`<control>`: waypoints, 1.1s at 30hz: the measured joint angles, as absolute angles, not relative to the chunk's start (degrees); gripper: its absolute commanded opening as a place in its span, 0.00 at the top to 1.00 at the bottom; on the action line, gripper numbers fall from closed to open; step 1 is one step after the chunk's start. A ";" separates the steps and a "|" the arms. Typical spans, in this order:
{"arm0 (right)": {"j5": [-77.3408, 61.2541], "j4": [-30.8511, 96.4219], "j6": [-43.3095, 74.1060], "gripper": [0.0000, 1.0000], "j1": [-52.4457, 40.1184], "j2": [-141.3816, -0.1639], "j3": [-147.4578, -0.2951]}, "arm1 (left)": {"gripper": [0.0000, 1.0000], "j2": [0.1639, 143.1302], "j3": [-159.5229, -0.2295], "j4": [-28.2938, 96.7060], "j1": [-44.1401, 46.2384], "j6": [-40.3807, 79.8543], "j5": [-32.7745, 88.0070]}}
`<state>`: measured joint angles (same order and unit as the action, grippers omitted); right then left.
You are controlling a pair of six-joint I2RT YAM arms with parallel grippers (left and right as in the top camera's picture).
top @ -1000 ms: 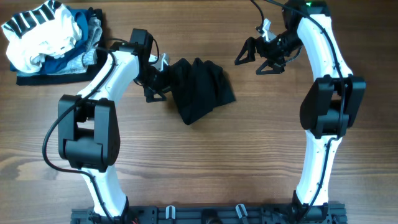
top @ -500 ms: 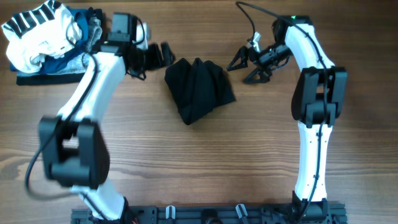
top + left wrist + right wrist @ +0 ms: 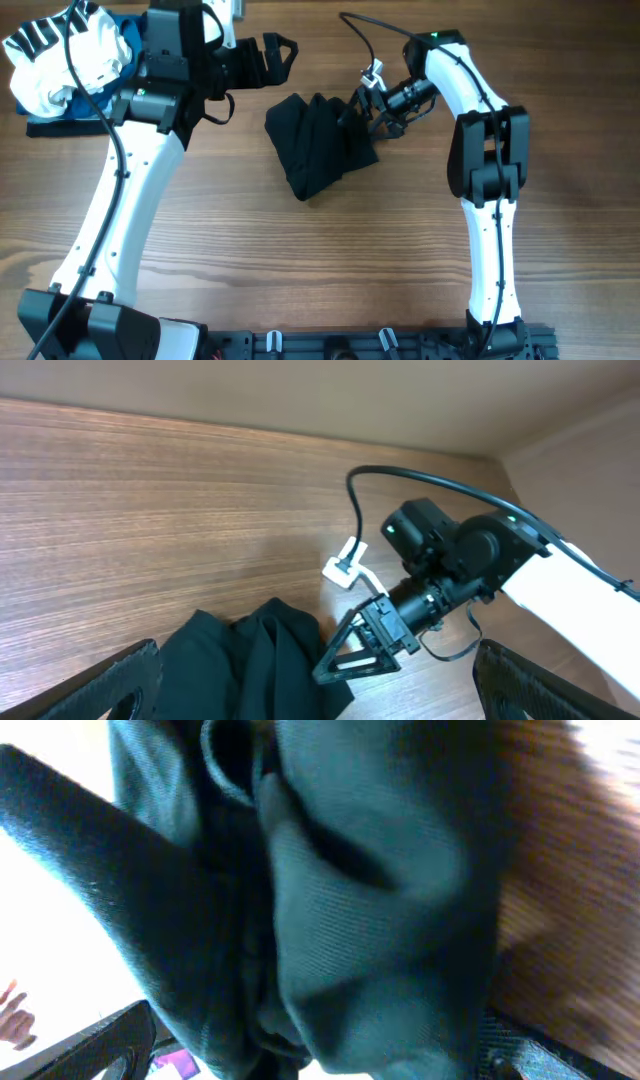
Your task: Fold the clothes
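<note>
A crumpled black garment (image 3: 320, 140) lies in a heap at the table's middle back. It also shows in the left wrist view (image 3: 255, 670) and fills the right wrist view (image 3: 330, 880). My right gripper (image 3: 362, 112) is open at the garment's right edge, its fingers spread on either side of the cloth. My left gripper (image 3: 272, 58) is open and empty, raised above the table behind and left of the garment. A pile of other clothes (image 3: 80, 65), white, striped and blue, sits at the back left corner.
The left arm's forearm (image 3: 150, 140) crosses the table's left side. The right arm (image 3: 485, 170) runs up the right side, with its cable (image 3: 365, 40) looping near the back edge. Bare wood lies in front of the garment.
My left gripper rose back and away from the garment's left edge. My right gripper swung left and down from the open table to the garment's right edge.
</note>
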<state>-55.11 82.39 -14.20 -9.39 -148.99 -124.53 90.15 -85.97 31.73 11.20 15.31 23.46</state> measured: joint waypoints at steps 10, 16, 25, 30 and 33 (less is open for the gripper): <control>-57.01 82.41 -15.79 0.07 -12.36 -148.99 -124.53 | 0.00 90.15 -86.00 31.94 11.31 15.11 23.49; -59.59 81.73 -16.47 0.10 -12.34 -148.99 -124.53 | 0.00 90.11 -85.97 32.53 11.31 15.11 23.49; -60.64 81.71 -16.58 0.02 -12.34 -148.99 -124.53 | 0.00 81.01 -85.86 30.13 11.33 11.18 25.96; -60.66 81.73 -16.36 0.03 -12.34 -148.99 -124.53 | 0.00 80.38 -86.06 43.59 11.31 10.76 10.87; -60.66 81.71 -16.12 0.01 -12.34 -148.99 -124.53 | 0.00 82.19 -86.04 46.76 11.31 10.74 5.74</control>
<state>-60.66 81.71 -16.12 -12.34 -148.99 -124.53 82.19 -86.04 46.76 11.31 10.74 5.74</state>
